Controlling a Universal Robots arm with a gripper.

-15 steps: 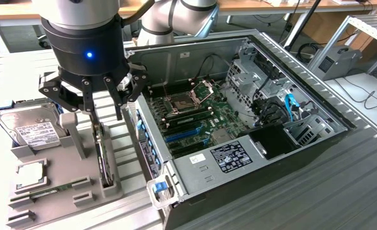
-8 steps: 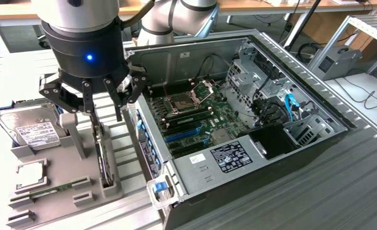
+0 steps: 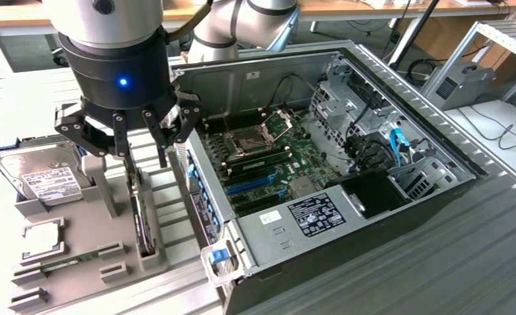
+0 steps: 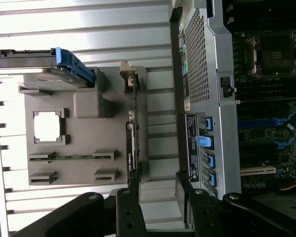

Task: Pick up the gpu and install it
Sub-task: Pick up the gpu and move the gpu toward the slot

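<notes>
The black three-fingered claw (image 3: 140, 159) on the grey arm hangs with its jaws partly open and nothing between them. It sits over the far end of the gpu (image 3: 142, 216), a thin black circuit card standing edge-on in a slot of the grey moulded holder block (image 3: 96, 226). That slot runs along the holder's edge nearest the open grey metal computer case (image 3: 328, 164). In the wrist view the claw (image 4: 157, 180) shows two black fingers (image 4: 127, 212). One lines up with the end of the gpu (image 4: 133, 133), while the other hangs over the gap between the holder block (image 4: 89, 143) and the computer case (image 4: 207, 74); whether the first finger touches the card cannot be told. On the holder's side away from the case, a silver hard drive with a white label (image 3: 43, 174) in a blue carrier stands tilted at the far corner. A square silver processor chip (image 3: 43, 237) lies in a recess at mid-edge, and a slim green memory stick (image 3: 65, 262) rests in clips towards the near end. Holder and case both sit on a ribbed light-grey metal desk (image 3: 468, 262).
</notes>
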